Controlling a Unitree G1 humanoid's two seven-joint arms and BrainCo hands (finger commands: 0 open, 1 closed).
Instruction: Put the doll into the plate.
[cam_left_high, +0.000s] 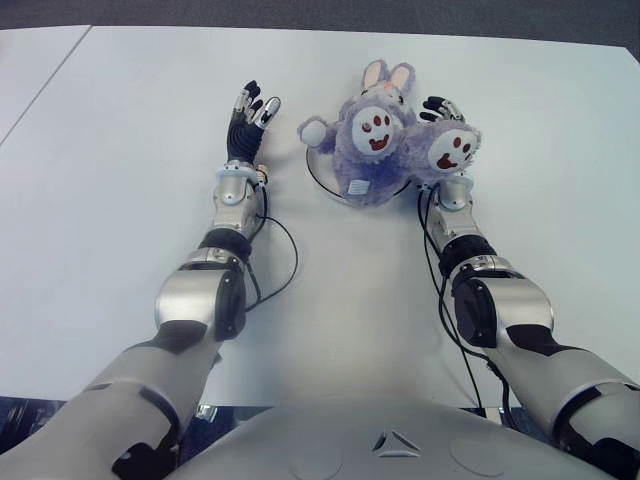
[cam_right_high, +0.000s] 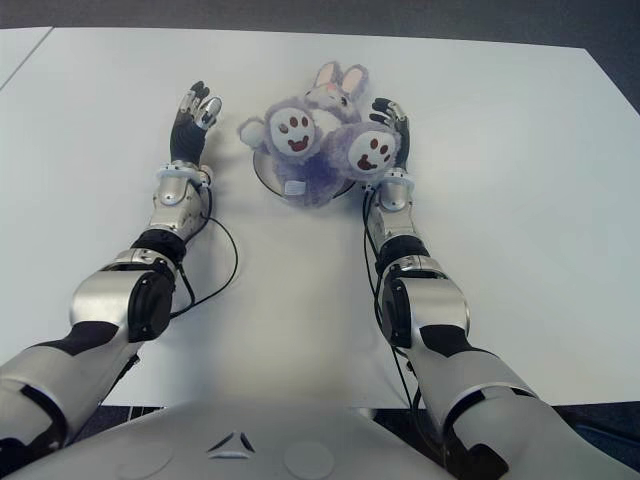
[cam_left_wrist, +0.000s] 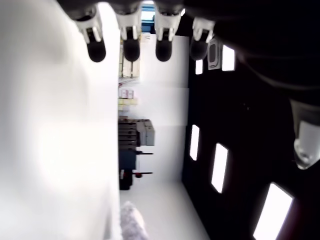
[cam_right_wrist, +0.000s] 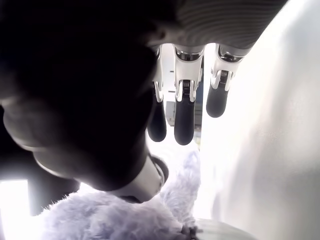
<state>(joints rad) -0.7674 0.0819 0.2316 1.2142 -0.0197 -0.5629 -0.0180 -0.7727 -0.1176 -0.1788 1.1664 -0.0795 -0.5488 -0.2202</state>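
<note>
Doll (cam_left_high: 378, 140) lies across the plate (cam_left_high: 322, 182) on the worktop (cam_left_high: 140, 150), right hand (cam_left_high: 442, 112) alongside with fingers extended, gripping nothing; left hand (cam_left_high: 247, 118) idle, fingers spread.

White table (cam_left_high: 120, 150); dark floor (cam_left_high: 400, 12) beyond far edge; possibly shelving (cam_left_wrist: 131, 135) in distance.

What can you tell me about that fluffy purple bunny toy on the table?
The doll is a plush rabbit of fuzzy lavender fabric, with pink-lined ears pointing away from the robot and white foot soles with dark red paw prints turned up at the camera. It lies on its back over the plate, hiding most of it, with only a rim showing. The right robot hand is against its side, fingers extended rather than closed around it.
</note>
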